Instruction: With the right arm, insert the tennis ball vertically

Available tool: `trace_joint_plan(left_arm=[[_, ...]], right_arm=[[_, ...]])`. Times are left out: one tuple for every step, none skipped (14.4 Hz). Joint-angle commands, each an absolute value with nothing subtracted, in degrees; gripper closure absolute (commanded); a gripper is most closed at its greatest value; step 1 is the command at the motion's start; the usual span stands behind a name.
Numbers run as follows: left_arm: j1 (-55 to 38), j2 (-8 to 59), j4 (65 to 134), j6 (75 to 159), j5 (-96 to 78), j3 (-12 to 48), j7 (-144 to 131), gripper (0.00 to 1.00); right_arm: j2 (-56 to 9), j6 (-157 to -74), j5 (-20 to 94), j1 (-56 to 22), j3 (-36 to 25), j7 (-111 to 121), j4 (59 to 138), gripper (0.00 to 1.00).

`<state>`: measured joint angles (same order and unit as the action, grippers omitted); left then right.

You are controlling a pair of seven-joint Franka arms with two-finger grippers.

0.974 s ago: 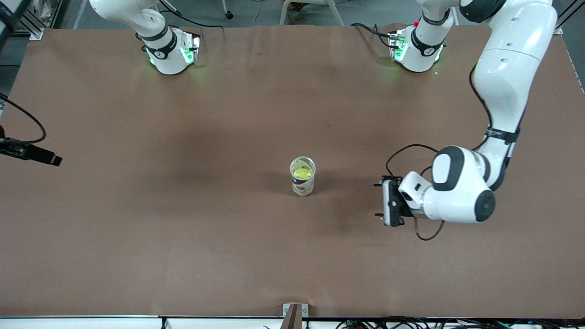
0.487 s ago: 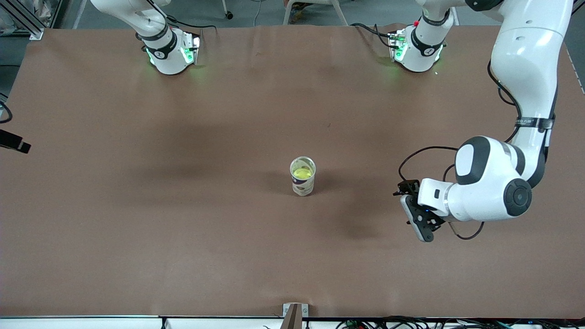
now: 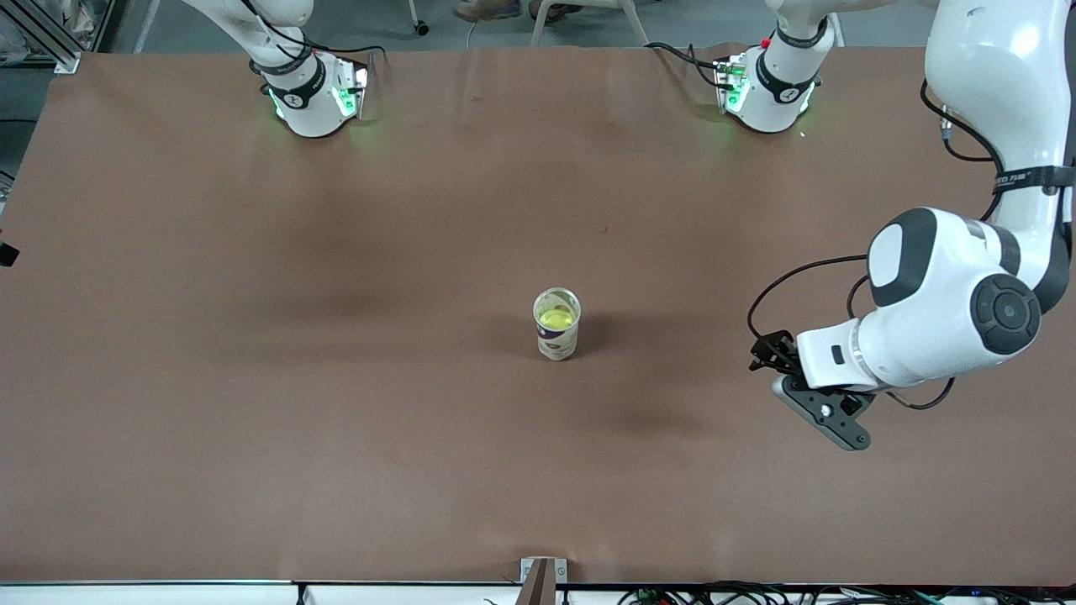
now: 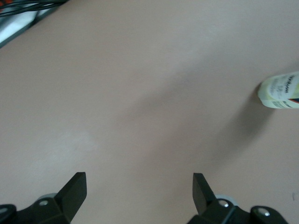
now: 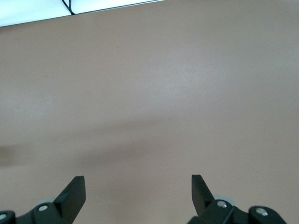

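Observation:
A yellow-green tennis ball (image 3: 556, 319) sits inside a clear upright can (image 3: 557, 340) near the middle of the brown table. The can (image 4: 281, 91) also shows at the edge of the left wrist view. My left gripper (image 3: 828, 418) hangs open over bare table, well apart from the can toward the left arm's end; its fingers (image 4: 139, 179) hold nothing. My right gripper (image 5: 138, 182) is open over bare table in its wrist view, with nothing between the fingers. In the front view only a dark tip (image 3: 5, 254) shows at the right arm's end.
Both arm bases (image 3: 313, 99) (image 3: 767, 91) stand along the table's edge farthest from the front camera. A small bracket (image 3: 542, 573) sits on the table's nearest edge. The table (image 3: 336, 420) is brown all over.
The left arm has swung away from the can toward its own end of the table and turned its gripper. The right gripper has withdrawn almost fully past the table's edge.

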<state>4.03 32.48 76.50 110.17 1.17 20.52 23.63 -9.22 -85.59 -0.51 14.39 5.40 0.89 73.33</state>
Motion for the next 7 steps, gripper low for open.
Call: trace_joint_plan(left_arm=[[3.7,29.8,76.9,108.4,2.5,19.0,17.7,0.00],[3.7,29.1,77.0,108.4,2.5,18.9,14.9,0.00],[3.6,28.8,77.0,107.6,2.5,18.9,11.6,0.00],[3.6,27.9,77.0,106.4,2.5,18.9,8.7,0.00],[3.6,26.5,77.0,106.0,2.5,18.9,5.0,0.00],[3.5,24.6,77.3,105.0,2.6,18.9,1.6,0.00],[3.4,23.1,77.2,102.8,2.5,18.9,-1.1,0.00]], right_arm=[[-6.7,-87.7,-1.7,4.0,-4.9,0.9,77.2,0.00],[-6.5,-87.8,-1.7,3.5,-5.4,0.9,77.7,0.00],[-5.6,-88.7,-1.6,3.5,-5.4,1.0,78.8,0.00],[-4.5,-90.1,-1.6,3.4,-5.4,1.0,80.9,0.00],[-2.7,-92.3,-1.6,3.4,-5.4,1.0,83.9,0.00],[-0.4,-94.2,-1.6,3.3,-5.3,1.0,87.4,0.00],[0.5,-94.7,-1.6,3.3,-5.3,1.0,88.9,0.00]])
